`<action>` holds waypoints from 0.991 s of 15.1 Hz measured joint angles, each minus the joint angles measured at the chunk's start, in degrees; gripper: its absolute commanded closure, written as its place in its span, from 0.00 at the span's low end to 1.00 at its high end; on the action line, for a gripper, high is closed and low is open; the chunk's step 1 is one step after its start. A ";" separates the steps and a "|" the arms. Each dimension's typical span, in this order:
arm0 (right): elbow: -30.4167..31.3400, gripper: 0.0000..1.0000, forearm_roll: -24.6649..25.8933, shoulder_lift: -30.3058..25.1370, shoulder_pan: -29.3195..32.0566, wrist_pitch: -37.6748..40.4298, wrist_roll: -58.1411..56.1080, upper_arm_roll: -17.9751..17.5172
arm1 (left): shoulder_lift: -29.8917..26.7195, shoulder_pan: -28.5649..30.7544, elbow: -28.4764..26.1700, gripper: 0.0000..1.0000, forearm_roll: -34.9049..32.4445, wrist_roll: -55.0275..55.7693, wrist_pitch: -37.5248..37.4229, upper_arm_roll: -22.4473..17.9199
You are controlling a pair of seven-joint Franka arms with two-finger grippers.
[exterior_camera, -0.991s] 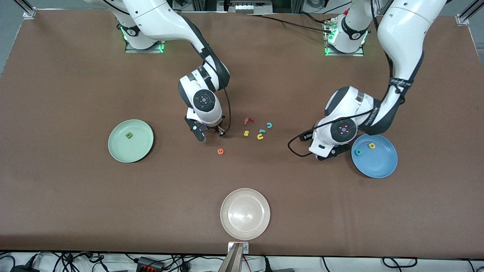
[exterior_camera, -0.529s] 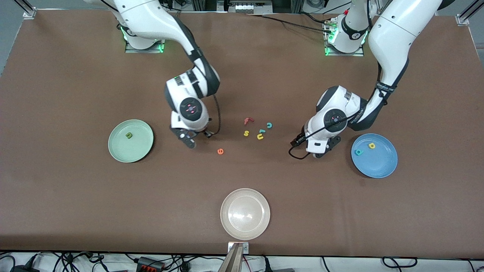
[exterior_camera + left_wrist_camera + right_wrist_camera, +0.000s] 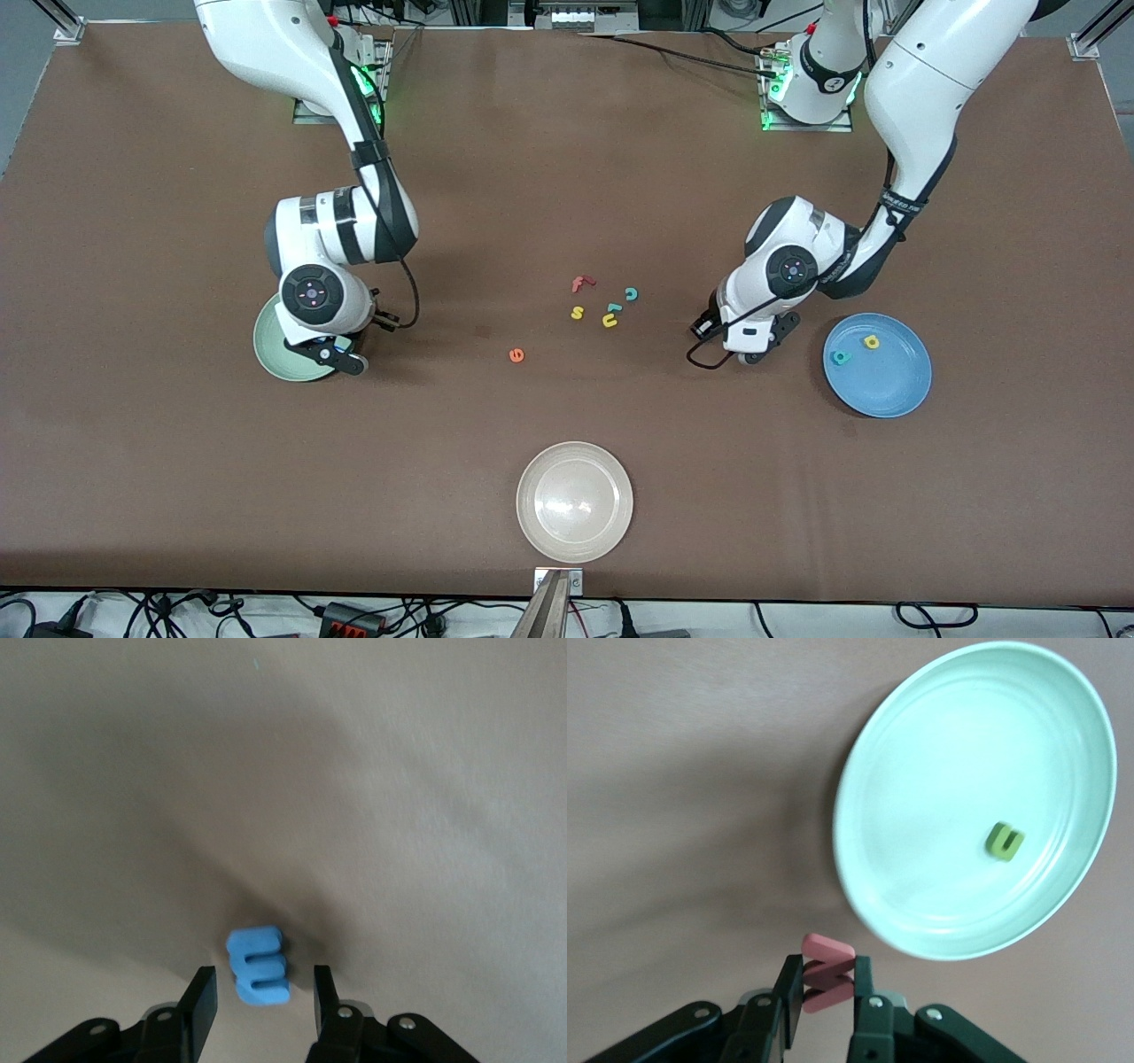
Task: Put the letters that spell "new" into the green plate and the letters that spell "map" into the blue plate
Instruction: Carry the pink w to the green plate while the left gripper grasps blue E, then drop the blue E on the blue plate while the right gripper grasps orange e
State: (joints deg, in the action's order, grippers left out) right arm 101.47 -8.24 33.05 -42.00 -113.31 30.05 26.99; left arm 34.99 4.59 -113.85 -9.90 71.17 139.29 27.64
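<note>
My right gripper [image 3: 827, 971] is shut on the red-pink w [image 3: 829, 950] and hangs over the table just outside the rim of the green plate [image 3: 921, 771]. The dark green n [image 3: 1005, 841] lies in that plate. In the front view the right gripper [image 3: 340, 357] covers part of the green plate [image 3: 270, 353]. My left gripper [image 3: 262, 981] stands open low over the table, one finger on each side of the blue m [image 3: 257, 958], with a gap on both sides. The left gripper [image 3: 751, 353] is beside the blue plate [image 3: 886, 385], which holds the teal p [image 3: 839, 358] and yellow a [image 3: 872, 341]. The orange e [image 3: 516, 355] lies alone on the table.
A cluster of loose letters lies mid-table: red f [image 3: 580, 283], teal c [image 3: 631, 294], yellow s [image 3: 577, 312], yellow u [image 3: 609, 322]. An off-white plate [image 3: 574, 501] sits near the table's front edge.
The right arm carried the w from mid-table across to the green plate. The left arm came down beside the blue plate, and its jaws have narrowed around the m.
</note>
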 measured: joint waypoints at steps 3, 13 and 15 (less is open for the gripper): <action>1.77 0.90 0.00 0.02 2.91 -0.07 -8.50 0.22 | 0.00 0.71 -0.05 0.55 -0.01 -0.25 0.00 0.00; 4.00 0.76 -0.14 2.33 7.73 -6.26 -17.75 -0.39 | 0.32 -0.33 -0.59 0.92 -0.01 -0.27 0.30 0.15; 4.44 0.00 -0.14 2.90 7.71 -7.34 -17.75 -0.54 | 0.31 -0.30 -0.59 0.94 -0.01 -0.27 0.30 0.15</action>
State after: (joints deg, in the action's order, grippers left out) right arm 105.91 -8.39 35.95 -34.30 -120.65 12.30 26.45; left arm 35.29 4.29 -114.44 -9.91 70.90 139.59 27.79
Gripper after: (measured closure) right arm 0.731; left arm 0.731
